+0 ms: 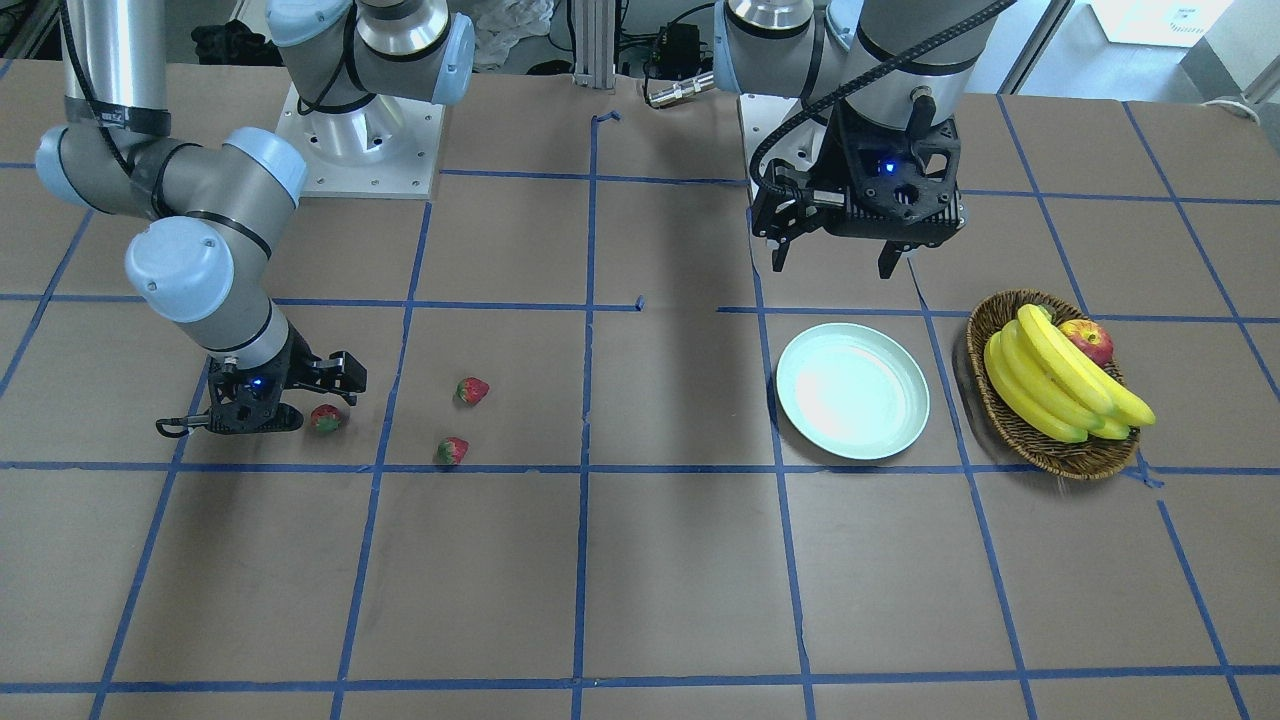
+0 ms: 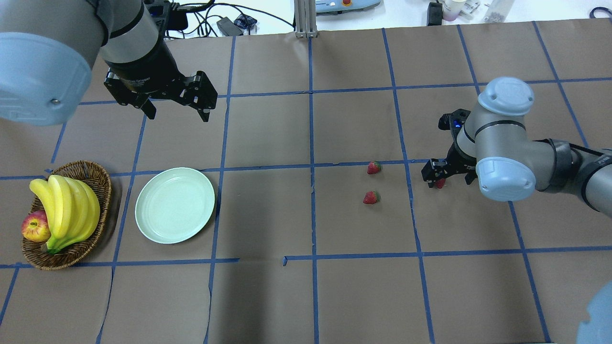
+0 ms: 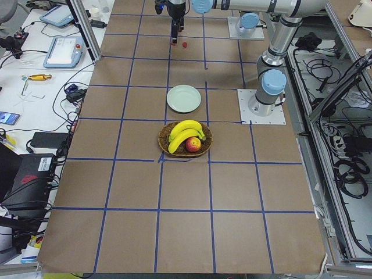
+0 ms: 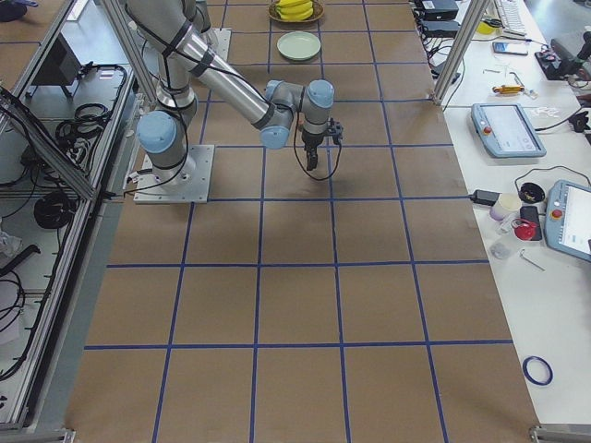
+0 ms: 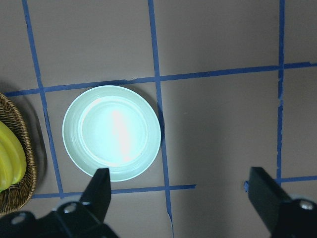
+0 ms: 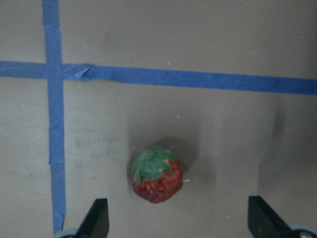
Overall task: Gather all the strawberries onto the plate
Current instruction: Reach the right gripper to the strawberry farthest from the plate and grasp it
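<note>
Brown paper crossed by a grid of blue tape covers the table (image 2: 267, 296). Toward its left end lies the round, shallow, pale mint-green glossy plate (image 2: 175, 204). Just beside it, nearer that end, sits a brown wicker basket (image 2: 86, 166) holding yellow bananas (image 2: 67, 205) and a red-yellow apple (image 2: 36, 226).

The left gripper (image 2: 179, 114) hangs high over the table near the plate, its jaws wide apart and gripping nothing.

All three small red strawberries with green leafy tops lie on the paper in the table's right half, well apart from the plate. Two of them (image 2: 374, 167) (image 2: 370, 197) sit near each other. The third strawberry (image 6: 157, 173) is closer to the right end, under the right gripper (image 6: 179, 220), which is down low with its fingers spread either side of the berry and not touching it
</note>
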